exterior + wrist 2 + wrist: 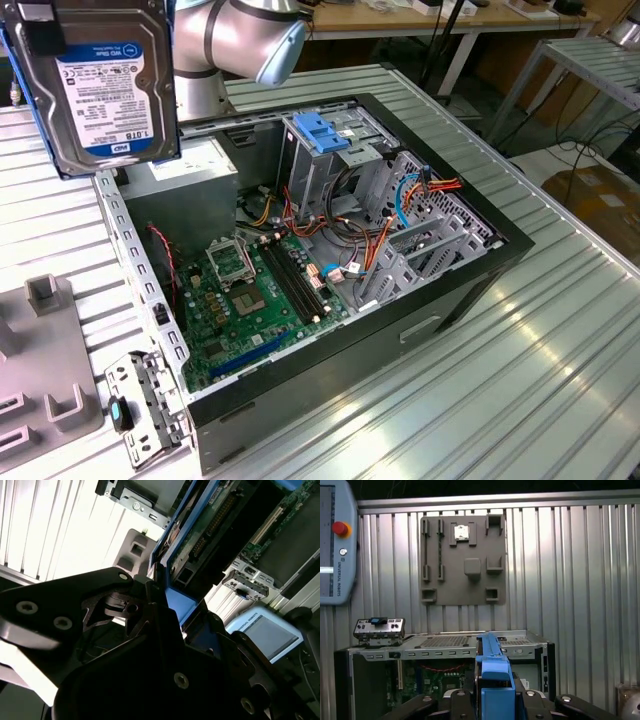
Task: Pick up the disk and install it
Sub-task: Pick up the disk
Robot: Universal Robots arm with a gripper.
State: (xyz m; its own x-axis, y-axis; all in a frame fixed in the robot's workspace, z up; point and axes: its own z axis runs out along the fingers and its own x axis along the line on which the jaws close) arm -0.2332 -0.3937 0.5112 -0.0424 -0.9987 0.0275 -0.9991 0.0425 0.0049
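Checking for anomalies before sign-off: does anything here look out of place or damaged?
Nothing looks damaged or spilled. A hinged metal latch is swung open on the edge of the open computer case; the gripper holds the disk aloft.

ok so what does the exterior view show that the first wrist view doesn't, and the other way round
Exterior view adds: the disk's labelled face and the blue-topped drive cage inside the case. First wrist view adds: the disk edge-on, its blue rail clamped in the gripper, and a pendant with a red button. Both share: the disk, the open computer case, its motherboard, the grey fixture plate and the ribbed table.
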